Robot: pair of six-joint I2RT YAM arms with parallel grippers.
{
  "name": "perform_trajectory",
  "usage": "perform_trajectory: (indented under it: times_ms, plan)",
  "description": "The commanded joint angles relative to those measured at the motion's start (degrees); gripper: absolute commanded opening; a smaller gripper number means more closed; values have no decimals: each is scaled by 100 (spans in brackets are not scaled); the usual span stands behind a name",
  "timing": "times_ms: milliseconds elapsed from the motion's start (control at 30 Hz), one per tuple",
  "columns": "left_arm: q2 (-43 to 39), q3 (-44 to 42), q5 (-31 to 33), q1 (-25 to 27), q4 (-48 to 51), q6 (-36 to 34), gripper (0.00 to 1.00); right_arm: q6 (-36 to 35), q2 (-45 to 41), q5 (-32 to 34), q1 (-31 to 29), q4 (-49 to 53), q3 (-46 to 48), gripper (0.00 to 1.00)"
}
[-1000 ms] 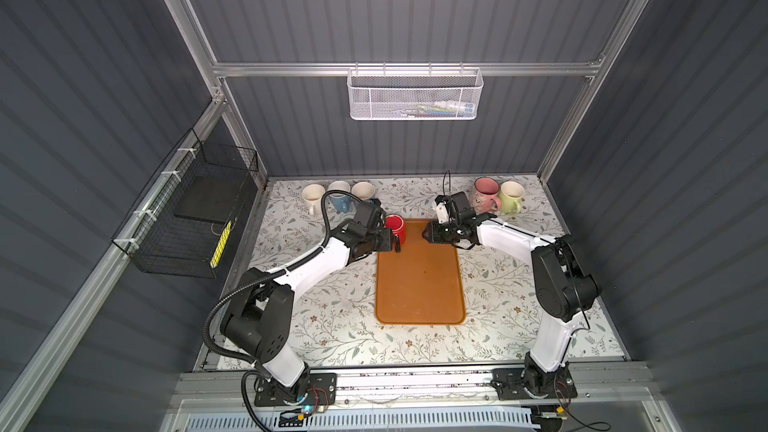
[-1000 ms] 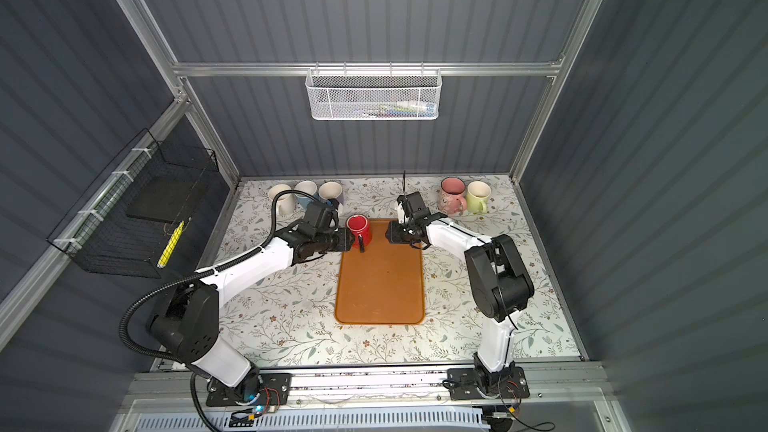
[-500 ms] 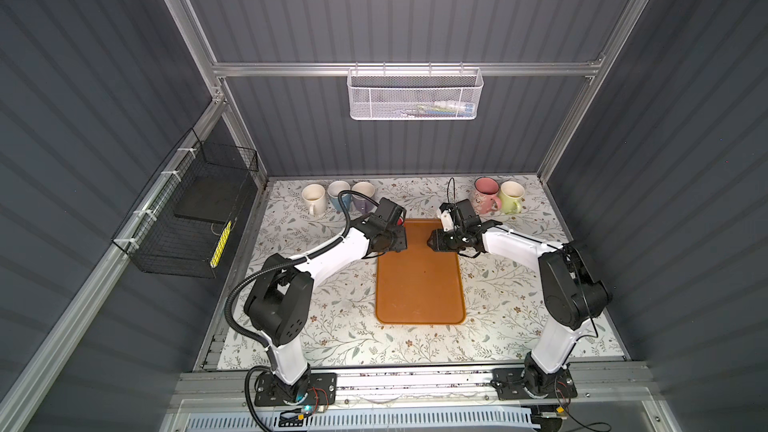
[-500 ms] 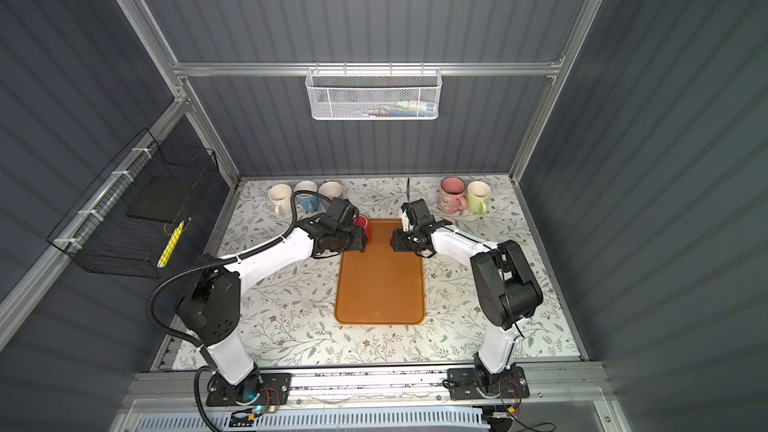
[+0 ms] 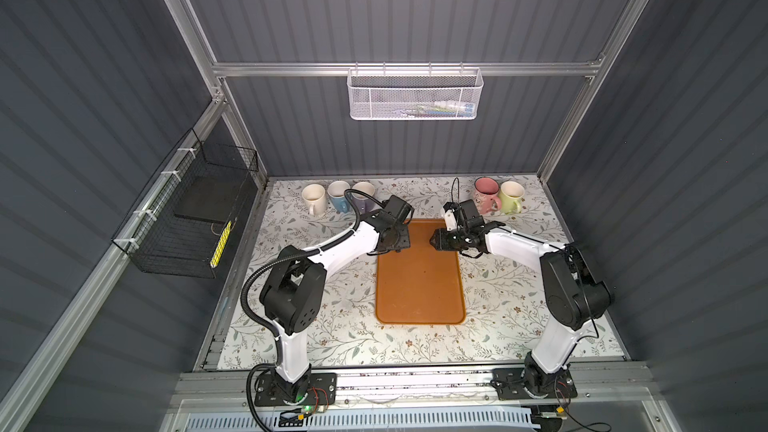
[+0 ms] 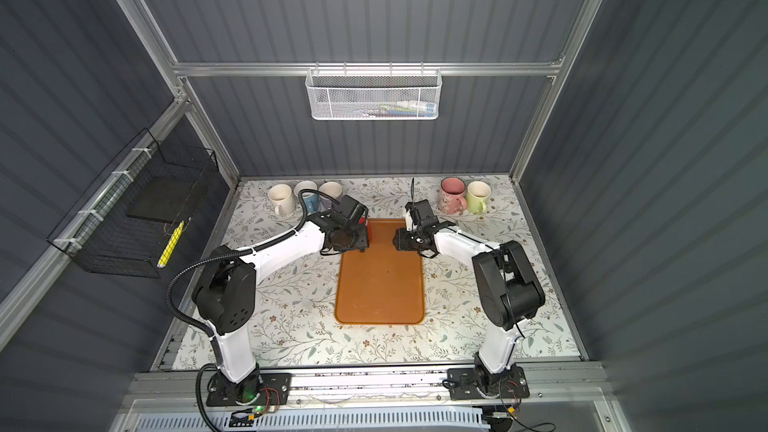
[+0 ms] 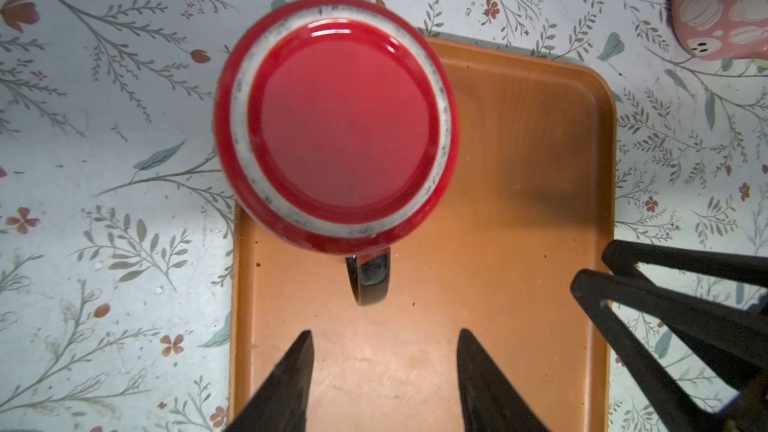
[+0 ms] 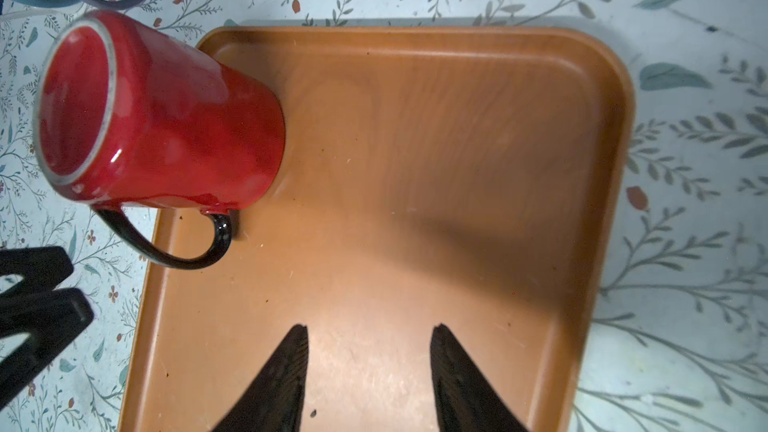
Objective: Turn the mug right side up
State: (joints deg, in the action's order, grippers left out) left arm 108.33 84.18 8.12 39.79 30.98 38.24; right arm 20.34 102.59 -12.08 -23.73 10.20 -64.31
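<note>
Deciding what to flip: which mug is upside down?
The red mug with the black handle, base up at a corner of the orange tray; the five back-row mugs stand mouth up.

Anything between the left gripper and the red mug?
Nothing but bare tray. In the left wrist view, the left gripper is open, short of the red mug, whose black handle points toward it across that strip.

Upside-down red mug (image 7: pixel 336 118) blocks tray (image 5: pixel 419 284) corner at 11 o'clock. Tray ctr thru 6 o'clock bare, open lane. Mug trio (image 5: pixel 338 197) at 10, mug pair (image 5: pixel 486 197) at 1 crowd back edge.
</note>
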Motion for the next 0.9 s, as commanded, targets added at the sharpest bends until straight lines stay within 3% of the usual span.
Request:
perform_trajectory:
  times_ms: [0, 233, 867]
  plan:
    - [211, 212, 211, 79, 303, 157, 56, -22, -134, 35, 26, -117, 145, 52]
    - [415, 270, 241, 128, 273, 477, 58, 12, -330, 161, 85, -261, 402, 54]
    - [1082, 700, 629, 131, 488, 474, 59, 84, -477, 36, 228, -469, 693, 54]
